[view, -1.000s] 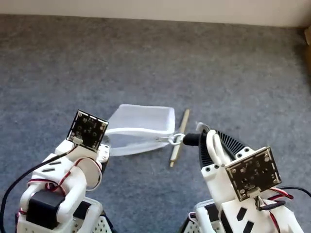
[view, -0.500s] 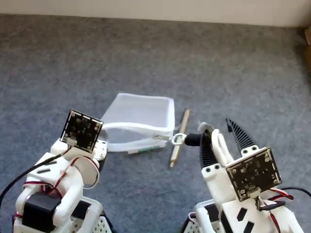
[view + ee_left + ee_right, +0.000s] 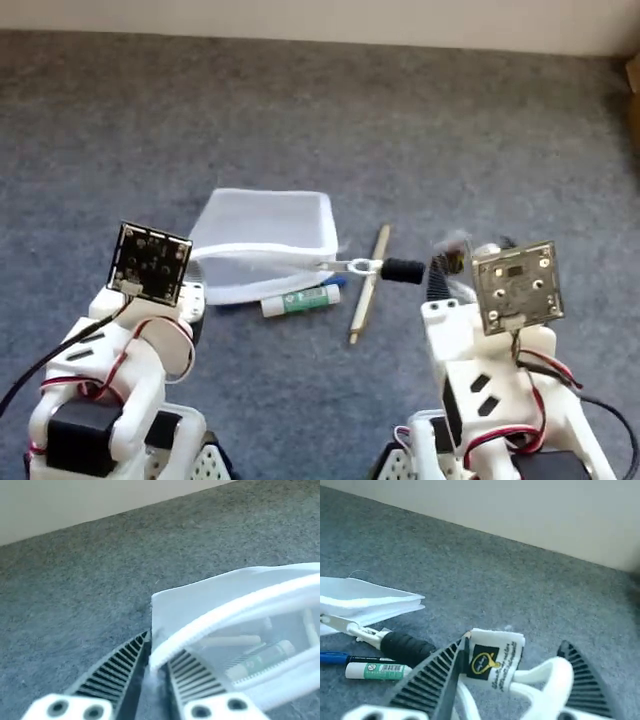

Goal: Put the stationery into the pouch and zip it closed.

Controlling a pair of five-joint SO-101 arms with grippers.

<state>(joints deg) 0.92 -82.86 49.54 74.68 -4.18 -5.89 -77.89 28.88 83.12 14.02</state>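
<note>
A white translucent pouch [image 3: 268,232] lies on the grey carpet with its mouth gaping. My left gripper [image 3: 156,656] is shut on the pouch's [image 3: 215,605] end corner. A glue stick [image 3: 300,298] and a blue pen [image 3: 226,306] lie along the pouch's near edge; I cannot tell whether they are inside it. A wooden pencil [image 3: 368,284] lies on the carpet beside the zipper pull [image 3: 357,266], which carries a black fob [image 3: 403,270]. My right gripper [image 3: 515,644] stands open just to the right of the fob [image 3: 405,648], with a white label tag [image 3: 495,661] on a white loop between its fingers.
Grey carpet runs all around, with a pale wall [image 3: 320,18] along the far side. Both arm bases [image 3: 110,420] stand at the near edge, one at each side.
My left gripper has dragged the pouch leftward, uncovering the glue stick and blue pen. My right gripper has opened, let the fob go and moved forward beside it.
</note>
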